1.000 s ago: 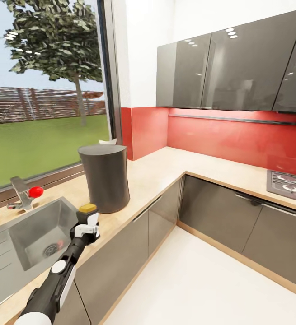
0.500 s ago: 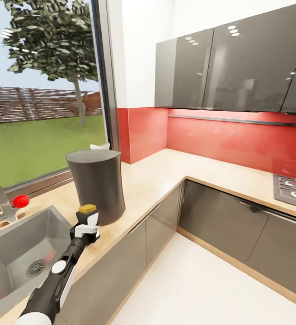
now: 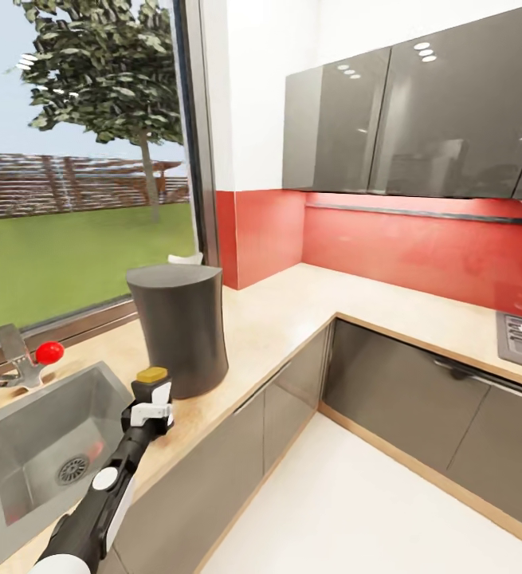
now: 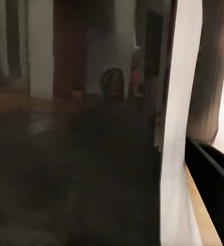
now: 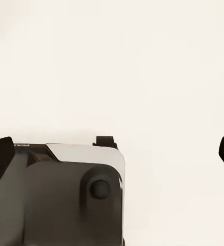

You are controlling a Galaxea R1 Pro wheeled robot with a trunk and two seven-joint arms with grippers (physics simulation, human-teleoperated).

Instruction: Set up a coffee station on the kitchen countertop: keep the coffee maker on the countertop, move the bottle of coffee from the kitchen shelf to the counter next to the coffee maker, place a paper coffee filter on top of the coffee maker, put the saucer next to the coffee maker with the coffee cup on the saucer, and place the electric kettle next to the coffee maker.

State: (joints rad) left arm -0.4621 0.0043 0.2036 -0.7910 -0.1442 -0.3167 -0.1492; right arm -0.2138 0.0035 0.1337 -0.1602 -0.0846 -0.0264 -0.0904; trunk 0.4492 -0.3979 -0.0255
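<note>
1. We locate the counter [image 3: 284,307] running from lower left to right of the head view; the sink [image 3: 21,446] sits at lower left.
2. The coffee maker [image 3: 182,328], a tall dark grey body, stands upright on the counter, left of centre.
3. The left gripper [image 3: 151,399] sits lower left, just in front of the coffee maker, jaws pinching the bottle of coffee [image 3: 152,375].
4. The bottle stands upright: long axis vertical, yellow-brown lid pointing up.
5. Step in hand, as we judge it: placing the bottle beside the coffee maker. The next move calls for lowering it onto bare counter, then releasing.
6. Right gripper [image 5: 112,154]: its two dark fingertips stand wide apart, empty.
</note>
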